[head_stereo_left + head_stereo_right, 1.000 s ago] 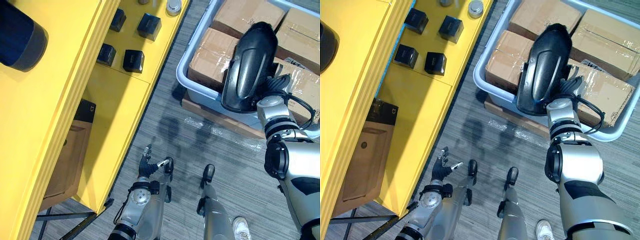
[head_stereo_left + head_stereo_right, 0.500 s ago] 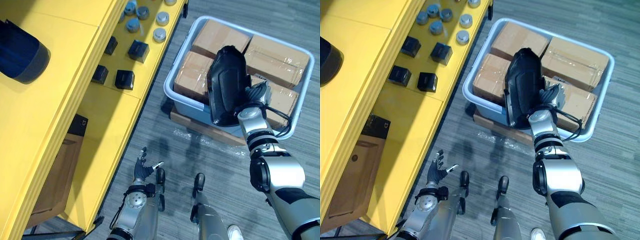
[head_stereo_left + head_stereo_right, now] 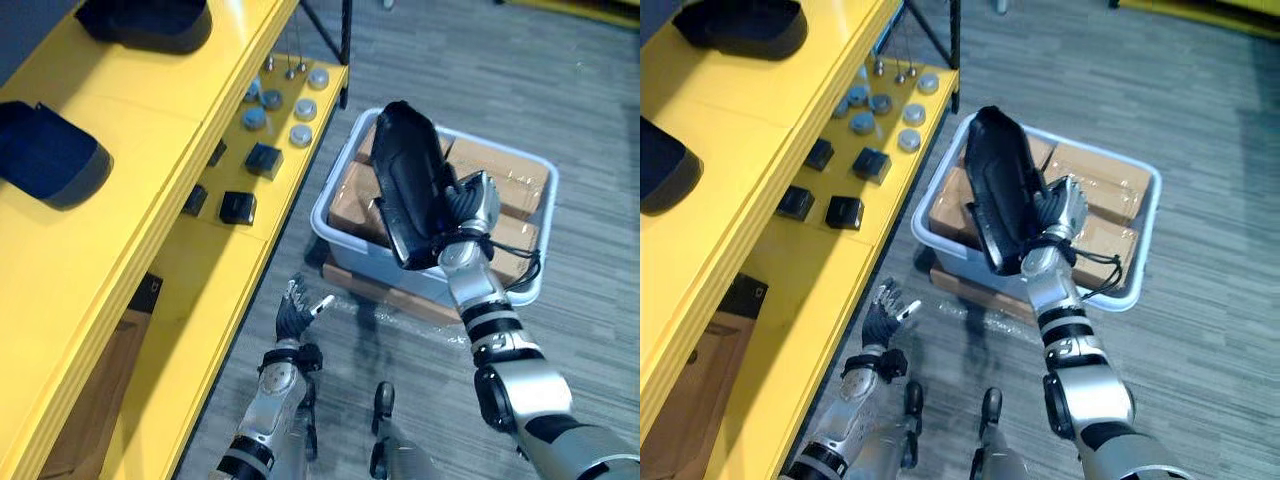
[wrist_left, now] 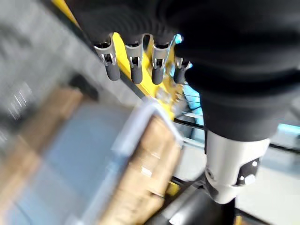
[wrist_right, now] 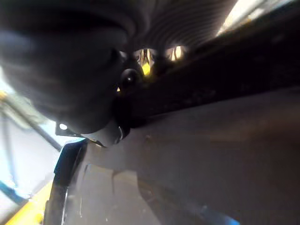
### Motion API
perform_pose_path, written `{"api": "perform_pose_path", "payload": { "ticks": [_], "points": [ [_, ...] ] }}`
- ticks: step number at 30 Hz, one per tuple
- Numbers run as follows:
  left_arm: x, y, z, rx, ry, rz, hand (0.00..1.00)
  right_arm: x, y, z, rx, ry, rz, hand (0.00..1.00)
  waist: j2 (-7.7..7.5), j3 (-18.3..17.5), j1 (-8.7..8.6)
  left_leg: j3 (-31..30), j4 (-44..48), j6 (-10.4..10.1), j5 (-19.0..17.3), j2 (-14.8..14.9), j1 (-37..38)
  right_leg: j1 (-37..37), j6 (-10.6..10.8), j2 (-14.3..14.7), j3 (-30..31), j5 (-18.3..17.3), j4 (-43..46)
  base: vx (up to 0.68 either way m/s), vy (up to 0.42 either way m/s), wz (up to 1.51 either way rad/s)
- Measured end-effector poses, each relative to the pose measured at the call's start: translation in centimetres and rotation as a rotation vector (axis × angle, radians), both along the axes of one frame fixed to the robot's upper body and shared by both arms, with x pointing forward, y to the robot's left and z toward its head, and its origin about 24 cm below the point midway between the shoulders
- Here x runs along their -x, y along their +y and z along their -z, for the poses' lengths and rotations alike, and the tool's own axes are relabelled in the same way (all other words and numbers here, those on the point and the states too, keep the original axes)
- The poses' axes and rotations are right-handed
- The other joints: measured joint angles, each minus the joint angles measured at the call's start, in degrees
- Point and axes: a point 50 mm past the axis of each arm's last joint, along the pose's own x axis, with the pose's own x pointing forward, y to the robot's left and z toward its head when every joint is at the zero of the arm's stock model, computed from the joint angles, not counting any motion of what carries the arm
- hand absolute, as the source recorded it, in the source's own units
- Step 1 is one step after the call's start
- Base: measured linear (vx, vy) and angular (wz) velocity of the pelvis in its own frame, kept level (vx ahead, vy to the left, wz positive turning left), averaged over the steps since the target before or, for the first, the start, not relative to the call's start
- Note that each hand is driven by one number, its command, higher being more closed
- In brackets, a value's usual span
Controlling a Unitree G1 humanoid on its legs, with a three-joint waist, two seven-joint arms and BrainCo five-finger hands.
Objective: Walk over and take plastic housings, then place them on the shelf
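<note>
A long black plastic housing (image 3: 408,185) stands nearly upright in the air over the bin's left half, also seen as the housing (image 3: 1000,198). My right hand (image 3: 472,203) is shut on its lower right edge, fingers curled round it. The right wrist view has the housing's dark surface (image 5: 211,154) pressed close against the hand. My left hand (image 3: 297,312) hangs low beside the yellow shelf (image 3: 120,250), open and holding nothing, its fingers (image 4: 133,65) straight. Two dark housings (image 3: 50,155) (image 3: 145,20) lie on the shelf's top level.
A grey-blue bin (image 3: 330,215) with taped cardboard boxes (image 3: 500,180) sits on the floor right of the shelf. Small black blocks (image 3: 238,206) and several silver discs (image 3: 300,135) lie on the lower yellow level. A dark metal frame leg (image 3: 346,40) stands at the shelf's far end.
The camera has moved, so more of the shelf and floor shows. My right hand keeps hold of the housing, which now leans its top toward the shelf. My left hand stays open.
</note>
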Motion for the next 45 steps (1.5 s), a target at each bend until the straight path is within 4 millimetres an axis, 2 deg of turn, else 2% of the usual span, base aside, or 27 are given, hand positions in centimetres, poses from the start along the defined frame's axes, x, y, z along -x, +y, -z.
{"api": "perform_pose_path", "payload": {
  "ticks": [4,9,15,19,24,25,30,34,39,40,42,45],
  "points": [
    [-0.1,-0.8,-0.7,0.121,-0.002,0.035,0.00,2.3,1.8,1.5,0.007,-0.025,-0.072,1.00,-1.03,-3.1,-0.98,1.0,-2.5,-0.3,-0.1,0.1,4.1,2.4,0.0,0.2,0.3,-1.0,0.0,0.07,0.044,-0.12],
    [-0.1,-1.1,-1.3,0.175,-0.017,0.058,0.00,4.7,2.9,3.1,0.018,-0.033,-0.136,1.00,-1.12,-6.4,-1.76,1.0,-5.2,-0.6,0.2,0.2,7.9,5.0,-0.2,0.4,0.1,-1.6,0.0,0.06,0.039,-0.03],
    [-0.2,-1.6,-1.7,0.220,-0.016,0.083,0.00,6.5,5.0,2.7,0.005,-0.080,-0.265,1.00,-1.46,-8.0,-2.30,0.0,-6.7,-0.7,0.5,0.0,10.6,7.3,-0.2,0.4,-0.4,-2.0,0.0,0.01,0.034,0.08],
    [-0.1,-1.9,-1.5,0.260,0.005,0.093,0.00,7.6,7.0,3.9,-0.011,-0.047,-0.369,1.00,-1.99,-10.7,-2.30,-0.6,-7.6,-0.8,0.9,-0.1,11.1,7.8,-0.1,0.4,-0.9,-2.5,0.0,0.00,0.009,0.09],
    [-0.2,-1.5,-1.3,0.255,0.021,0.092,0.00,8.8,7.9,3.8,-0.047,-0.055,-0.426,1.00,-2.29,-11.4,-2.26,-2.0,-7.9,-0.9,1.3,-0.3,12.1,9.4,-0.1,0.2,-2.1,-3.1,0.0,-0.02,0.002,0.14],
    [-0.2,-1.4,-1.3,0.249,0.024,0.085,1.00,9.0,8.3,3.9,-0.070,-0.055,-0.449,1.00,-2.47,-11.9,-2.25,-2.0,-8.1,-1.1,1.3,-0.3,12.1,9.4,-0.3,0.2,-2.1,-3.4,-0.1,-0.02,-0.004,0.04],
    [-0.2,-1.1,-1.1,0.249,0.057,0.012,1.00,10.6,8.7,4.3,-0.119,-0.061,-0.468,1.00,-2.54,-13.0,-2.35,-2.1,-8.8,-1.2,1.6,-0.4,12.9,9.8,-0.5,0.2,-2.7,-4.4,0.0,0.00,0.000,0.00],
    [-0.4,-0.2,-2.0,0.261,0.035,-0.111,1.00,11.9,8.7,5.2,-0.208,-0.047,-0.469,1.00,-2.52,-14.7,-2.98,-1.9,-8.8,-1.3,1.6,-0.5,13.4,10.1,-0.5,0.2,-2.7,-4.6,0.0,0.00,0.000,0.00],
    [-0.4,0.8,-2.8,0.243,-0.014,-0.164,1.00,12.7,9.1,5.2,-0.261,-0.056,-0.506,1.00,-2.49,-15.4,-3.42,-1.3,-8.8,-2.0,1.0,-0.4,14.8,10.8,-0.6,0.3,-2.0,-5.1,0.1,0.00,0.001,-0.07],
    [-0.4,0.8,-2.8,0.244,-0.016,-0.165,1.00,12.8,9.2,5.2,-0.265,-0.059,-0.511,0.00,-2.46,-15.7,-3.51,-1.2,-8.8,-2.0,1.0,-0.4,14.8,10.8,-0.6,0.4,-1.9,-5.1,0.1,0.01,-0.004,-0.06],
    [-0.4,1.2,-3.1,0.261,-0.024,-0.185,1.00,13.2,9.6,5.3,-0.301,-0.062,-0.548,0.00,-2.47,-16.1,-3.69,-1.0,-8.8,-2.1,0.9,-0.3,15.0,10.9,-0.6,0.5,-1.8,-5.2,0.1,0.00,-0.006,-0.05],
    [-0.7,3.3,-3.8,0.331,-0.056,-0.320,1.00,14.9,10.6,6.8,-0.340,-0.001,-0.615,0.00,-2.41,-16.2,-3.94,-0.9,-8.8,-2.3,0.7,-0.2,15.3,11.1,-0.8,0.7,-1.8,-5.3,0.1,0.00,-0.002,-0.02]
  ]
}}
